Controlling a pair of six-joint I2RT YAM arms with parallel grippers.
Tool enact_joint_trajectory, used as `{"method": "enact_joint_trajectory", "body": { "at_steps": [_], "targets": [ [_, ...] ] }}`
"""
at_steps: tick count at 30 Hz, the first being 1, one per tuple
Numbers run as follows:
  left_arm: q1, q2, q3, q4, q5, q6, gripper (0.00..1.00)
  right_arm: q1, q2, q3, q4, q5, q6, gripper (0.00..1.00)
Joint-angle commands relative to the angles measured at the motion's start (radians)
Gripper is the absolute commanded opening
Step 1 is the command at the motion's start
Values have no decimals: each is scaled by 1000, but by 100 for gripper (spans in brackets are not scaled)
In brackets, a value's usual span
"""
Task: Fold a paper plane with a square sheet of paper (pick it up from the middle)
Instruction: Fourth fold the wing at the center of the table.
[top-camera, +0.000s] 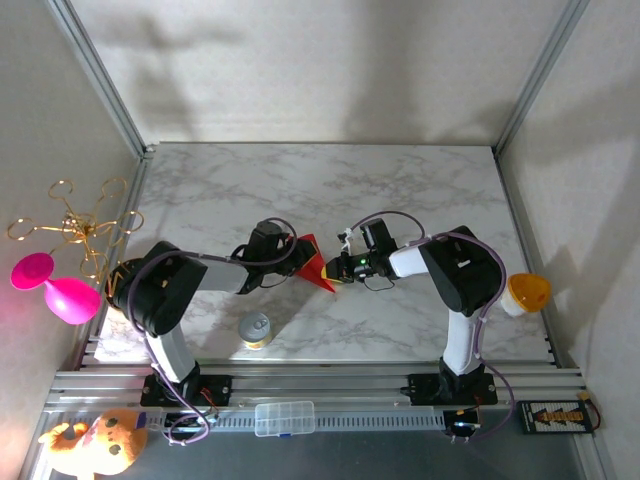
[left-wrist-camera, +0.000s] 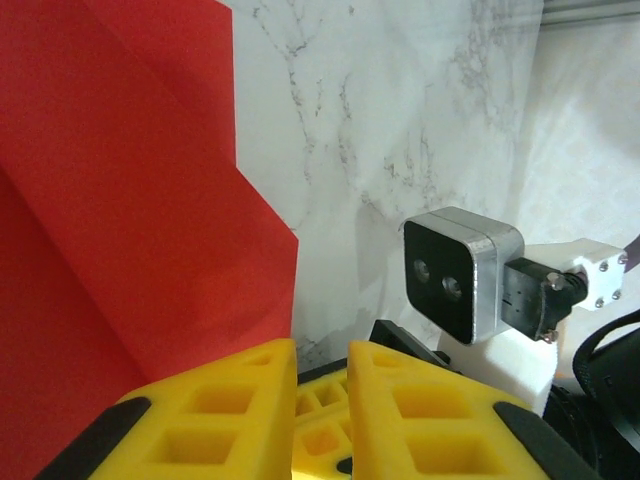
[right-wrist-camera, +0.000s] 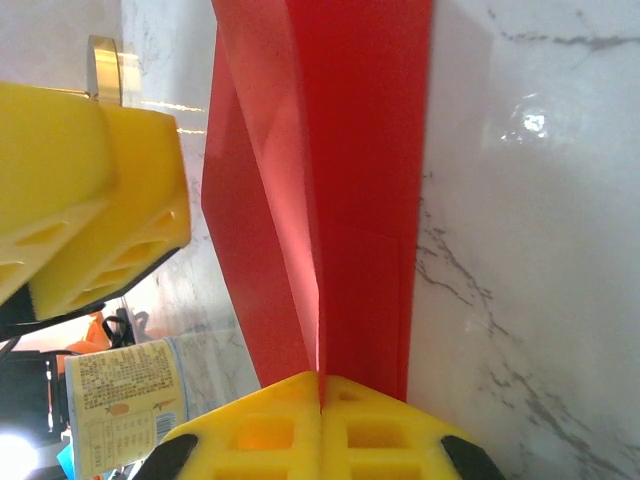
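The square sheet of paper (top-camera: 313, 258) is bright red and folded into a pointed wedge of creased layers, held mid-table between both arms. In the right wrist view the paper (right-wrist-camera: 350, 150) has a centre ridge that runs down into my right gripper (right-wrist-camera: 322, 382), whose yellow fingers are shut on it. That right gripper (top-camera: 337, 270) holds the wedge's lower tip. My left gripper (left-wrist-camera: 322, 365) stands with a narrow gap and nothing between its fingers. The paper (left-wrist-camera: 120, 200) lies just left of and behind its left finger. The left gripper (top-camera: 297, 256) sits against the wedge's left side.
A small can (top-camera: 255, 329) stands on the marble near the left arm's base. A pink balloon-like toy (top-camera: 55, 285) and a gold wire stand (top-camera: 75, 225) are off the left edge, an orange object (top-camera: 527, 292) off the right. The right wrist's camera (left-wrist-camera: 462, 270) faces the left gripper closely.
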Motion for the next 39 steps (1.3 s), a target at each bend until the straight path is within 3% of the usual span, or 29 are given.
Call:
{"method": "enact_joint_trajectory", "body": {
  "at_steps": [1,18,28,39],
  "targets": [
    [8,26,-7,53,29,-11,20,-8,61,-18,-125,87,-5,5],
    [8,98,-9,71,28,-10,18,-10,72,-7,-149,93,-14,9],
    [8,117,-17,69,22,-12,18,-9,69,7,-176,88,-26,17],
    [9,134,-8,66,25,-10,18,-8,37,109,-317,69,-66,20]
  ]
}}
